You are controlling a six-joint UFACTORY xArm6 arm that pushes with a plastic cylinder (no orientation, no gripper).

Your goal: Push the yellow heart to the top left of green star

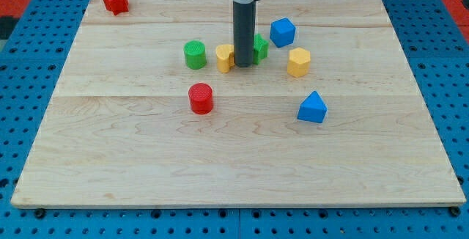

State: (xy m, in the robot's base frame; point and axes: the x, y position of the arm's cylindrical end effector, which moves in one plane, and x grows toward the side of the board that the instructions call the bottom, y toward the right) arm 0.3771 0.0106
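**Camera view: my tip is sitting between the yellow heart and the green star**

Camera view is showing my tip (243, 64) resting on the wooden table (146, 158), a bit above the middle and closer to the top edge than the bottom edge. I have no fingers to open or close, only a dark rod, so nothing is being held.

The yellow heart (224, 58) is lying just to the left of my tip, touching it or nearly so; I cannot tell which. The green star (260, 47) is peeking out just to the right of my rod, and the rod is hiding only its left part. So the heart and the star are sitting on opposite sides of me, very close together.

I am thinking the heart needs to go up, toward the table's top edge and a little toward the left edge, so it ends up at the star's top left. To do that, my tip should be coming at the heart from below.

Going outward, a green cylinder (195, 54) is standing left of the heart. A blue block (282, 31) and a yellow block (298, 61) are sitting right of the star. A red cylinder (200, 98) is lying lower down, toward the bottom edge. A blue triangle block (313, 108) is lower on the right. A red block (115, 1) is waiting far off in the top left corner.
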